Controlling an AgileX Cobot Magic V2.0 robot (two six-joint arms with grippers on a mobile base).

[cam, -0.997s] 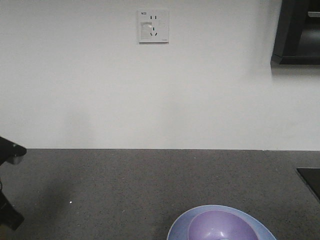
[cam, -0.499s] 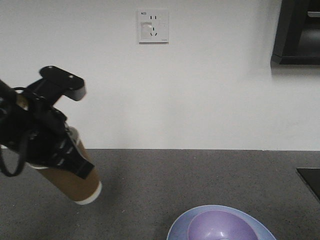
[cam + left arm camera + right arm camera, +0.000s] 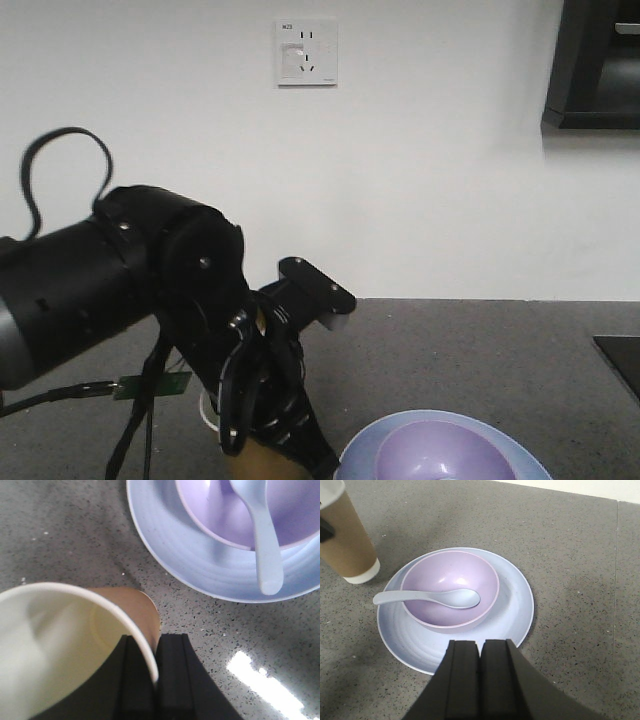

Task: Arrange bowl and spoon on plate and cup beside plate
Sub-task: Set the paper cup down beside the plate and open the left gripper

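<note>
— On the speckled dark grey stone counter (image 3: 570, 540), what lies where?
— Largest, the round light blue plate (image 3: 515, 605), carrying the smooth lavender bowl (image 3: 445, 575). A brown kraft paper cup (image 3: 345, 540) hangs tilted in the air just beside the plate, pinched at its rim by the left gripper (image 3: 152, 672).
— And the smallest?
— A pale blue spoon (image 3: 427, 597), scoop in the bowl. The right gripper (image 3: 480, 680) has its jaws pressed together, holding nothing.

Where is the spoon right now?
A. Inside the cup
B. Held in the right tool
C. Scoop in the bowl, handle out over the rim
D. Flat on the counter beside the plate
C. The right wrist view shows the spoon with its scoop inside the bowl and its handle reaching out over the bowl's rim above the plate.
</note>
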